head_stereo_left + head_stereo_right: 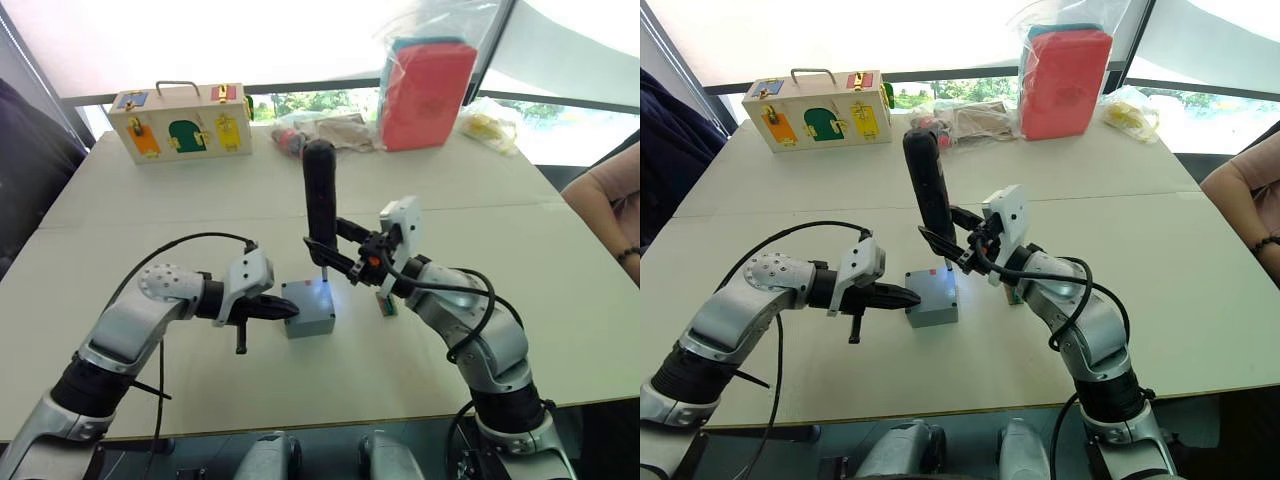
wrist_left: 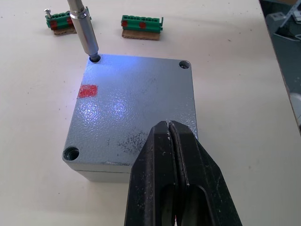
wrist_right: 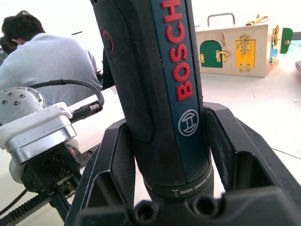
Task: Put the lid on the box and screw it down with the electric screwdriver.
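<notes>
My left wrist view shows the bit in the lid corner hole; left gripper closed empty, right gripper clamps the electric screwdriver.

A pale beige table holds a grey box near the front centre, green terminal strips just beside it, and along the far edge a wooden box with coloured doors, a bagged red case and a yellow-filled bag.
</notes>
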`<action>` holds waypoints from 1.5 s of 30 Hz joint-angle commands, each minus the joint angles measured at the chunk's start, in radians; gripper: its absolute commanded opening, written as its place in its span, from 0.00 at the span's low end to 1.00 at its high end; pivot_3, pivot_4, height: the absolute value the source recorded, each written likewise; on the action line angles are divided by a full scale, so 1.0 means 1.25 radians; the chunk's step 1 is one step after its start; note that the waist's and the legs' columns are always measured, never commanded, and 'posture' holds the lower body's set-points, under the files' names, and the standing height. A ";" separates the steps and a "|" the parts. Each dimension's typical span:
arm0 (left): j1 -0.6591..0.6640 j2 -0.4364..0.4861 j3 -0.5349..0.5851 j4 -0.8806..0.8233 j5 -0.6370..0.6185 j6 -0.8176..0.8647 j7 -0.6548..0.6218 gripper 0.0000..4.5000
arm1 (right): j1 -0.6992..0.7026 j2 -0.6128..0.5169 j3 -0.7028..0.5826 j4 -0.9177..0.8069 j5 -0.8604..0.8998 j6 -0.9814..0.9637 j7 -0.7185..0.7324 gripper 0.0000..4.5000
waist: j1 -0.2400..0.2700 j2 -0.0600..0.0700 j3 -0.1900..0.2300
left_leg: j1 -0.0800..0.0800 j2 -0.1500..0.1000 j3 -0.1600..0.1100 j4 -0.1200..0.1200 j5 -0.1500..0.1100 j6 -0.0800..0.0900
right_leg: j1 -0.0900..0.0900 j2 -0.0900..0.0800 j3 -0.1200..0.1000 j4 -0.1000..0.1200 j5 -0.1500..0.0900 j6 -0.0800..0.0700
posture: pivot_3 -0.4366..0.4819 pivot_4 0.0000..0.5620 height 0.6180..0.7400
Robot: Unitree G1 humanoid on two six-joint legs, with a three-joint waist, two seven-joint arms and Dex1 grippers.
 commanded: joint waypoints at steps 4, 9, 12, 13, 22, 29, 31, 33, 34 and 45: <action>0.012 0.012 -0.035 0.038 0.035 -0.005 0.001 0.00 | 0.024 0.002 0.022 0.029 0.005 0.040 0.004 0.43 | 0.001 0.000 0.000 | 0.000 0.000 0.000 0.000 0.000 0.000 | 0.000 0.000 0.000 0.000 0.000 0.000 | 0.48 0.27 1.00; -0.002 0.002 -0.043 0.034 0.032 0.007 0.009 0.00 | -0.020 -0.013 -0.011 -0.011 0.017 0.051 0.001 0.43 | 0.002 0.001 0.001 | 0.000 0.000 0.000 0.001 0.000 0.000 | 0.000 0.000 0.000 0.000 0.000 0.000 | 0.48 0.27 1.00; -0.022 -0.007 -0.047 0.018 0.022 0.039 0.021 0.00 | -0.108 -0.016 -0.080 -0.056 0.081 0.109 -0.020 0.43 | 0.003 0.003 0.006 | -0.001 0.000 0.000 0.002 0.000 0.000 | 0.000 0.000 0.000 0.001 0.000 0.000 | 0.48 0.27 1.00; -0.028 -0.011 -0.049 0.010 0.019 0.051 0.027 0.00 | -0.127 -0.017 -0.100 -0.063 0.099 0.125 -0.026 0.43 | 0.003 0.003 0.008 | -0.001 0.000 0.000 0.003 0.000 0.000 | 0.000 0.000 0.000 0.001 0.000 0.000 | 0.48 0.27 1.00; -0.036 -0.031 0.008 -0.085 -0.047 0.151 0.077 0.00 | -0.330 0.010 -0.345 -0.024 0.395 0.265 -0.171 0.43 | 0.004 0.004 0.017 | -0.015 -0.001 0.000 0.005 0.005 -0.008 | -0.011 0.001 0.000 0.006 0.004 0.003 | 0.48 0.27 1.00; -0.077 -0.040 0.200 -0.165 -0.239 0.259 0.116 0.00 | -0.443 -0.272 -0.481 0.192 0.582 0.719 -0.319 0.43 | 0.007 -0.001 0.034 | -0.018 -0.001 -0.003 0.012 0.003 -0.004 | -0.012 0.001 -0.003 0.011 0.004 0.003 | 0.48 0.27 1.00; -0.066 -0.033 0.221 -0.198 -0.302 0.300 0.116 0.00 | -0.415 -0.374 -0.444 0.219 0.582 0.791 -0.290 0.43 | 0.005 0.003 0.036 | -0.022 -0.001 -0.003 0.015 0.003 -0.003 | -0.014 0.001 -0.003 0.011 0.004 0.003 | 0.48 0.27 1.00; -0.032 -0.003 0.213 -0.246 -0.330 0.313 0.097 0.00 | -0.341 -0.518 -0.358 0.263 0.580 0.821 -0.267 0.43 | 0.005 0.003 0.037 | -0.028 -0.001 -0.001 0.017 0.003 -0.004 | -0.020 0.000 -0.003 0.013 0.004 0.003 | 0.48 0.27 1.00; -0.006 0.022 0.190 -0.270 -0.306 0.293 0.090 0.00 | -0.305 -0.577 -0.324 0.308 0.625 0.824 -0.258 0.43 | 0.005 0.003 0.037 | -0.029 -0.001 -0.001 0.017 0.005 -0.007 | -0.020 0.001 -0.003 0.013 0.004 0.003 | 0.48 0.27 1.00; 0.123 0.118 0.114 -0.320 -0.194 0.175 0.103 0.00 | -0.287 -0.642 -0.132 0.568 0.726 0.824 -0.324 0.43 | 0.003 0.003 0.039 | -0.027 0.001 0.003 0.020 0.005 -0.001 | -0.020 0.003 0.000 0.016 0.006 0.002 | 0.48 0.27 1.00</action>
